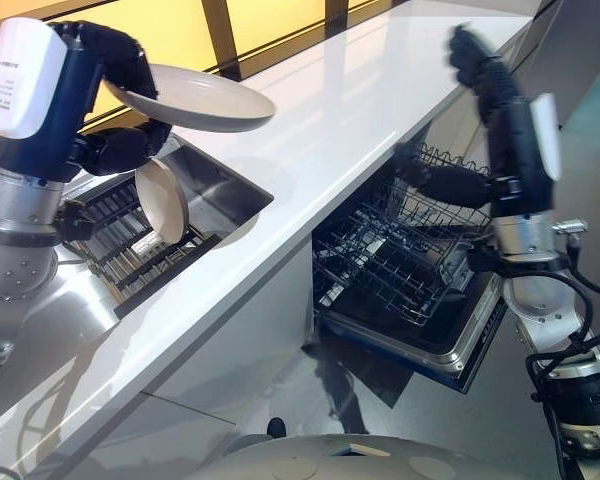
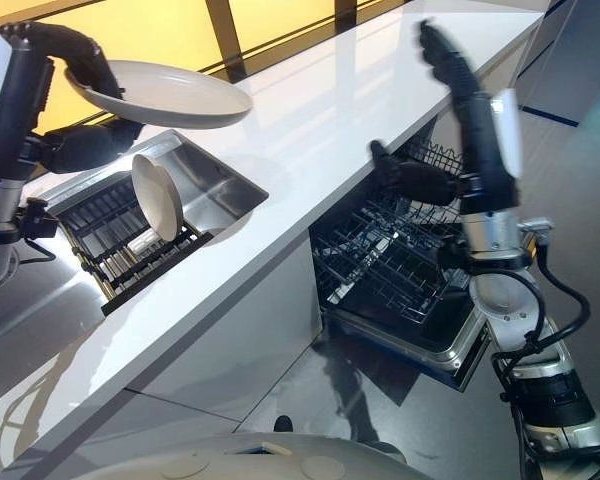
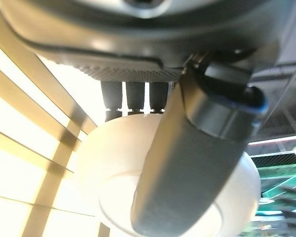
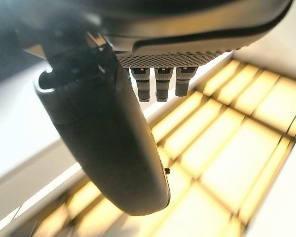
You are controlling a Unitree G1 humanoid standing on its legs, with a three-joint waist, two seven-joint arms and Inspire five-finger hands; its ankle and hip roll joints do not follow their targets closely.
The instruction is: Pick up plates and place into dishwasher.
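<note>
Plate (image 1: 195, 100), white, held up in the air above the sink (image 1: 215, 195) at the worktop's (image 1: 340, 110) left end, roughly level, well clear of the surface. Left robot hand (image 1: 120, 70) grips its left rim: fingers curled over the top of the rim, thumb pressed beneath. Left wrist view confirms it: thumb lies across the plate's underside, fingers (image 3: 138, 96) hooked over the far edge.

Second plate (image 1: 162, 200) stands on edge in the black rack (image 1: 145, 250) that sits in the sink, just below the lifted one, apart from it.

White worktop runs from the near left corner away to the far right, bare and glossy along its middle. Yellow-lit panels behind its far edge.

Below the worktop's front edge, right of centre, dishwasher (image 1: 410, 270) stands open, door down, wire basket (image 1: 400, 250) pulled out; no plates seen in it.

Right robot hand (image 1: 485, 80) raised above the dishwasher, near the worktop's right end, fingers straight and pointing up, thumb out to the side, holding nothing. Right wrist view shows the same: fingers extended, nothing between them and the thumb.
</note>
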